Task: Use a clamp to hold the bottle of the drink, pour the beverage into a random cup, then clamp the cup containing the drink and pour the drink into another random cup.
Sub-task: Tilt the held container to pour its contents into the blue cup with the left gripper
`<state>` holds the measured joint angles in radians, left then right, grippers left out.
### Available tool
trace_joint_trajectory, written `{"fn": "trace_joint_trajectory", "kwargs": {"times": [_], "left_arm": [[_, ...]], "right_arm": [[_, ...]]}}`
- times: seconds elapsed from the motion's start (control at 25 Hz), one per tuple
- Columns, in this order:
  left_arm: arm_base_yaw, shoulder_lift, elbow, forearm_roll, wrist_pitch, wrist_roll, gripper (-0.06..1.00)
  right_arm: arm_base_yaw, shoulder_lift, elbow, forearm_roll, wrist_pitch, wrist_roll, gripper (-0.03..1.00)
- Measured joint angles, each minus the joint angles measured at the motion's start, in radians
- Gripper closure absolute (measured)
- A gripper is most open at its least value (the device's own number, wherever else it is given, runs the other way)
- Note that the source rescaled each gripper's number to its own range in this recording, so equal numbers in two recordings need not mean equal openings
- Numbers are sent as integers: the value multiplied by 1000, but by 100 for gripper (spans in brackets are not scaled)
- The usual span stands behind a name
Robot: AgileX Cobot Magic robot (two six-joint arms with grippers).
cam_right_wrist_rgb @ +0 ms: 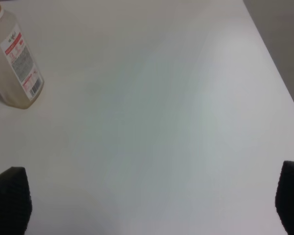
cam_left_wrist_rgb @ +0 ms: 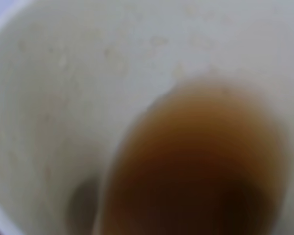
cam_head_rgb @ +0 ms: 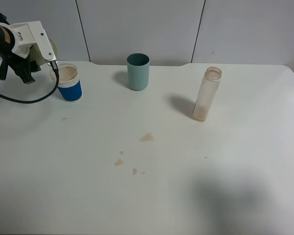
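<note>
My left gripper (cam_head_rgb: 39, 55) hangs at the table's far left corner, shut on the pale yellow-green cup (cam_head_rgb: 54, 48), which is tipped toward the blue-sleeved white cup (cam_head_rgb: 69, 83) just below it. The left wrist view is filled by the tilted cup's pale inside (cam_left_wrist_rgb: 63, 98), with brown beverage (cam_left_wrist_rgb: 196, 166) pooled against its wall. The blue-sleeved cup holds brownish liquid. The bottle (cam_head_rgb: 206, 95) stands upright and uncapped on the right, nearly empty; in the right wrist view its pink-and-white label faces the camera (cam_right_wrist_rgb: 15, 63). My right gripper (cam_right_wrist_rgb: 149, 200) is open over bare table, well away from the bottle.
A darker teal cup (cam_head_rgb: 137, 71) stands at the back centre. Small brown spills (cam_head_rgb: 146, 137) and drops (cam_head_rgb: 119, 162) mark the white table (cam_head_rgb: 235, 171) in the middle. A black cable (cam_head_rgb: 24, 100) loops from the left arm onto the table.
</note>
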<state>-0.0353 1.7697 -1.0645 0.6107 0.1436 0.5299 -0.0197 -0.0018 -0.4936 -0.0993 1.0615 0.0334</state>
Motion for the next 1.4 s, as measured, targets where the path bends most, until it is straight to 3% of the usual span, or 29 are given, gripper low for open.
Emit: {"fn": "trace_joint_trajectory", "kwargs": {"times": [1.4], "left_arm": [[0,0,0,94,22,89,93]], "right_arm": [[0,0,0,0,0,0,-3]]}}
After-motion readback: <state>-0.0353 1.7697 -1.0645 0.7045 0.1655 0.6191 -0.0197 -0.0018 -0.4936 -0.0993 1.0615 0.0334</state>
